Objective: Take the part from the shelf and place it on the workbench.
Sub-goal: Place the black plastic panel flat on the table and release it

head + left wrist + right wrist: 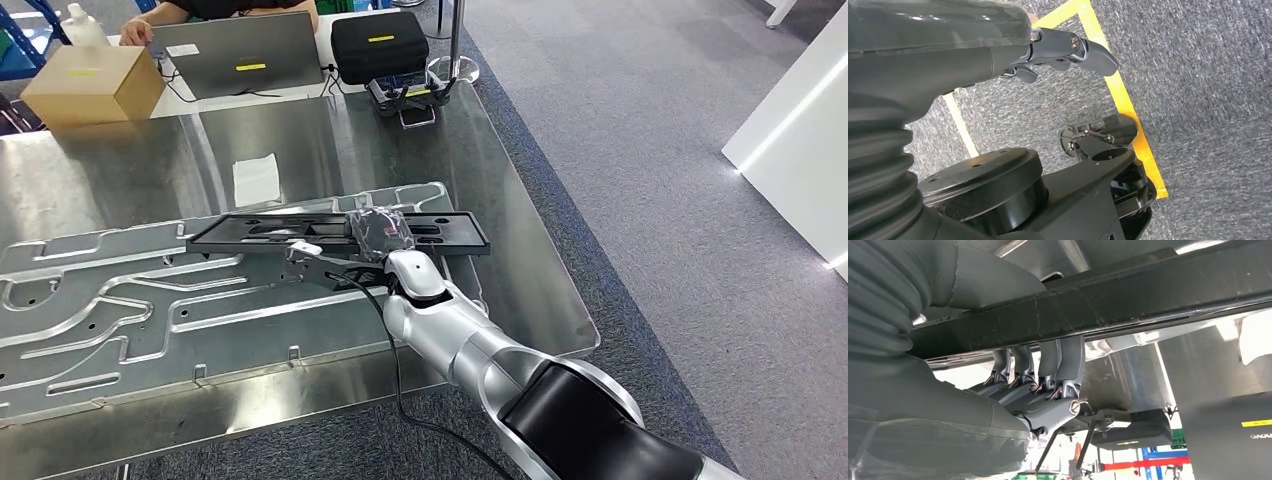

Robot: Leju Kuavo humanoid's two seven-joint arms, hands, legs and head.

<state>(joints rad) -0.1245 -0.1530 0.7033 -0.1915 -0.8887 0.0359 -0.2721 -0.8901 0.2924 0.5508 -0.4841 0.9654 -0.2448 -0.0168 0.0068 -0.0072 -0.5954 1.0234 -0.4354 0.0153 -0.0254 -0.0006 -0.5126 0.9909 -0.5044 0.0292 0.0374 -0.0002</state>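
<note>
A workshop or test lab: a steel tabletop carries a stamped metal panel, a laptop and equipment case behind, yellow floor tape on grey carpet.

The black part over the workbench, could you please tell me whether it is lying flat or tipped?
Tipped. The black part is tipped across the stamped metal panel, gripped by the right hand; whether it rests on the panel, cannot tell.
</note>
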